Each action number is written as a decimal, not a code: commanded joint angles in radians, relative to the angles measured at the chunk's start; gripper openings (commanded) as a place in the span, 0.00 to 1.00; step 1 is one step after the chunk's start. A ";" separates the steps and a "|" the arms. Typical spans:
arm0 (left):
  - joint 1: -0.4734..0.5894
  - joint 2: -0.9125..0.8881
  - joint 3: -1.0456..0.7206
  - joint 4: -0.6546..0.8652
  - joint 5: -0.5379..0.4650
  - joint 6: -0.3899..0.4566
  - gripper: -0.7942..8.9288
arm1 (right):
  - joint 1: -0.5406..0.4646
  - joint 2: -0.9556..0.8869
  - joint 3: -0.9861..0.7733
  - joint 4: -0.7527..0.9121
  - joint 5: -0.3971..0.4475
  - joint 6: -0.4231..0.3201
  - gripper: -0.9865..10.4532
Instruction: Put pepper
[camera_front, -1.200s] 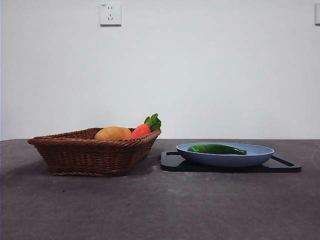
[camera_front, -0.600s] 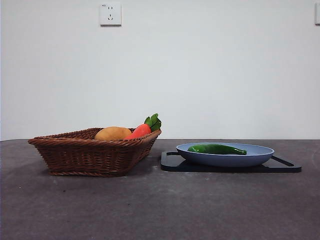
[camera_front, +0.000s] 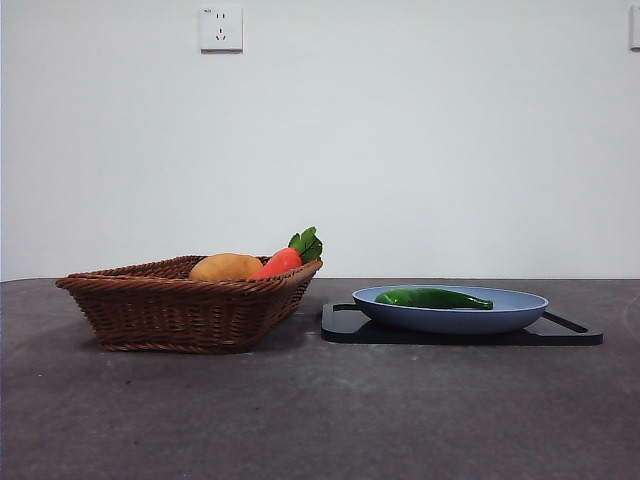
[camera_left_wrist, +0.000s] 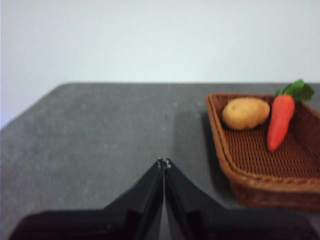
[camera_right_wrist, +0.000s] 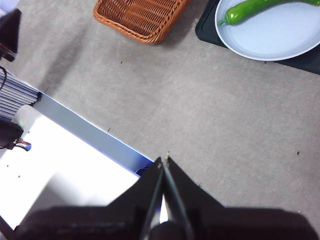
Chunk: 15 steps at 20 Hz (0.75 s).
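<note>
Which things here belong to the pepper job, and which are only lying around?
For the job:
- pepper, lying on the plate
- left gripper and right gripper, both shut and holding nothing

Lying about:
- basket
- potato and carrot in the basket
- black tray under the plate
- wall socket

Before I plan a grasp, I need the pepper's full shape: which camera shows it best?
The front view: the pepper lies whole from end to end in the blue plate, though seen side-on. The right wrist view looks down on it but cuts off one end at the picture's edge. The left wrist view shows only the basket, no pepper.
</note>
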<state>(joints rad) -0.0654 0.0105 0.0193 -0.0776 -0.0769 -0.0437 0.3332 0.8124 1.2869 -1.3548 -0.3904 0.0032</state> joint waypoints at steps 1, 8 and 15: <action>0.003 -0.006 -0.008 -0.027 0.001 -0.018 0.09 | 0.003 0.005 0.018 -0.015 0.000 0.003 0.10; 0.002 -0.009 -0.012 -0.091 0.052 -0.094 0.09 | 0.003 0.005 0.018 -0.015 0.000 0.003 0.10; 0.002 -0.009 -0.012 -0.073 0.052 -0.094 0.09 | 0.003 0.005 0.018 -0.015 0.000 0.003 0.10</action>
<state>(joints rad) -0.0654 0.0051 0.0177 -0.1616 -0.0303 -0.1322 0.3332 0.8120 1.2869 -1.3548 -0.3904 0.0036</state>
